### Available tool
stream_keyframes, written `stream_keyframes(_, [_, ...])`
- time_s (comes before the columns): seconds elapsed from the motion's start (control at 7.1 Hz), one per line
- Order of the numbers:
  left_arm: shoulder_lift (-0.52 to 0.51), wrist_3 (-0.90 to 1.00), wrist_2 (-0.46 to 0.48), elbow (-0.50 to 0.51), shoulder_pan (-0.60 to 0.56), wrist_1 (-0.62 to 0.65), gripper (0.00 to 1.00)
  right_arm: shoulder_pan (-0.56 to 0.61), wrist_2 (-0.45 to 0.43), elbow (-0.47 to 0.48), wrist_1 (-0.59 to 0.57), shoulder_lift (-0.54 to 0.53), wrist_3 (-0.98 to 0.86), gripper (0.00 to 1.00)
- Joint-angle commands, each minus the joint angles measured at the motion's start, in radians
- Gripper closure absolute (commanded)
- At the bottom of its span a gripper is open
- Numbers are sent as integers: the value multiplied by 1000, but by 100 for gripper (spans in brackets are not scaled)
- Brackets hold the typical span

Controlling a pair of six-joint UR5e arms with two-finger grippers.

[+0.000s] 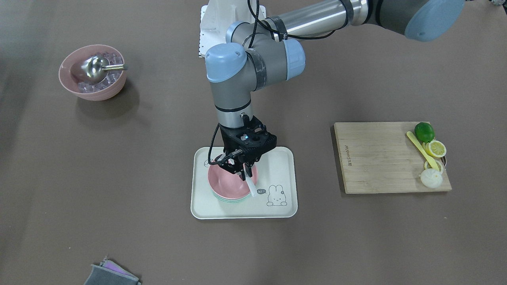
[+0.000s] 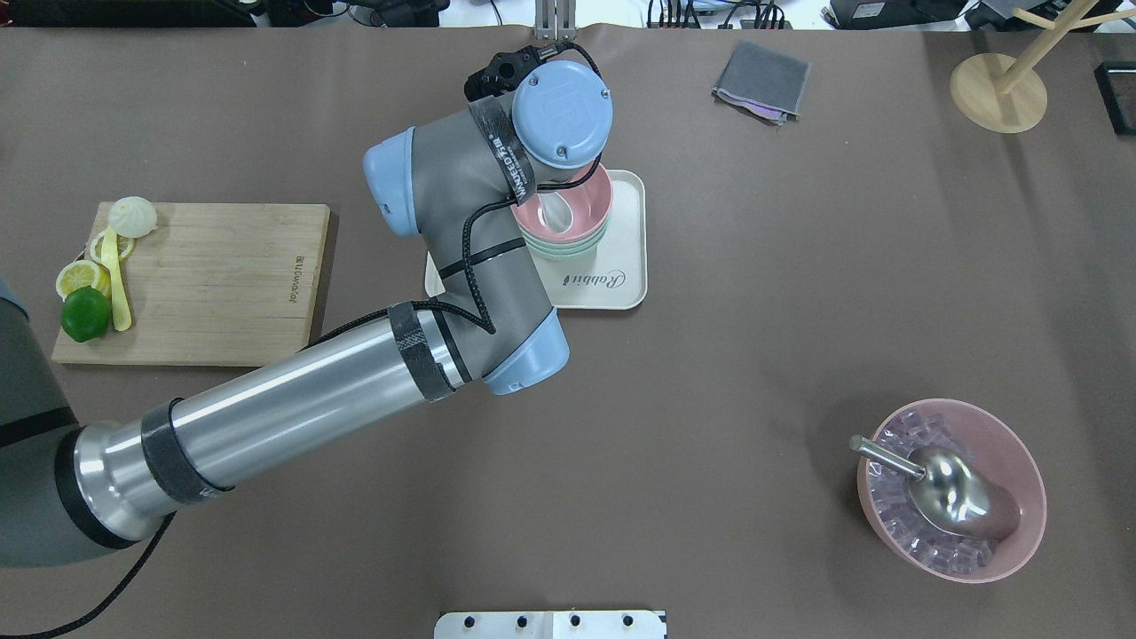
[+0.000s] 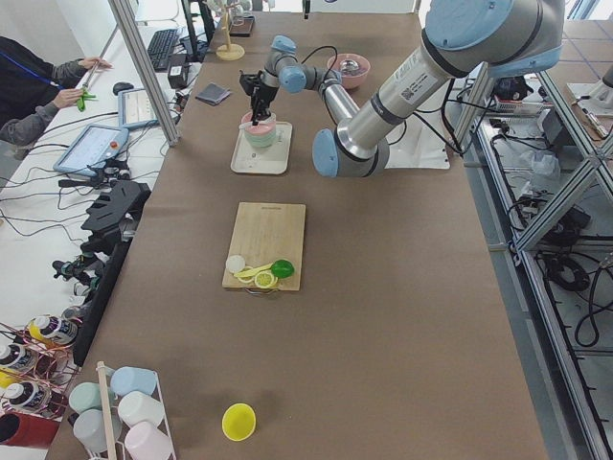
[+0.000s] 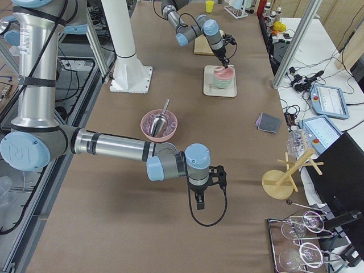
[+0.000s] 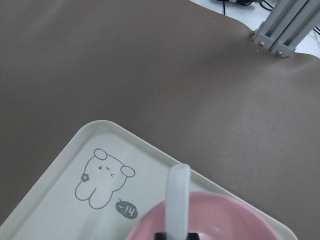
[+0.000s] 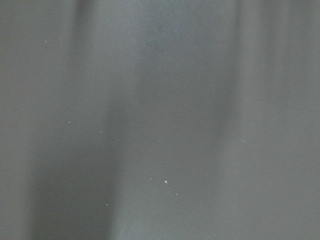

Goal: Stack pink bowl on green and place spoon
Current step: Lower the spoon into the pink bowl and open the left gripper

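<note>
**Spoon held over the stacked bowls**

In the front-facing view the left gripper point(image 1: 243, 171) hangs at the centre of the frame, clenched on the white spoon point(image 1: 250, 185). The spoon's free end slants down toward the lower right, across the rim of the pink bowl point(image 1: 226, 183). That bowl sits nested in the green bowl point(image 1: 233, 201), of which only a pale edge shows beneath it. Both stand in the left half of the tray point(image 1: 282, 206). Whether the spoon touches the pink rim cannot be told.

The stacking looks done, so the step in hand is probably setting the spoon down. To do it well, the arm should lower until the spoon bears on the bowl, then let go gently. A sideways push should be avoided, since the light stack could slide on the tray. A straight lift afterwards would keep the fingers from catching the spoon.

The right gripper point(image 4: 200, 199) shows only at the lower middle of the right-side view, well apart from the tray. Whether it is released or clenched cannot be told.
</note>
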Motion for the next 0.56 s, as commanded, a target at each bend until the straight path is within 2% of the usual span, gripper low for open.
stream_keyframes(0.0, [-1, 1, 5, 2, 4, -11, 55, 0, -1, -2, 0, 0, 0, 0])
stream_keyframes(0.14, [1, 16, 5, 2, 5, -11, 11, 0, -1, -5, 0, -1, 0, 0])
stream_keyframes(0.28, [-1, 68, 4, -6, 7, -11, 2, 2, -3, -5, 0, 0, -6, 0])
stream_keyframes(0.42, [1, 99, -5, -22, 5, -10, 2, 0, -1, -3, 0, 3, -8, 0])
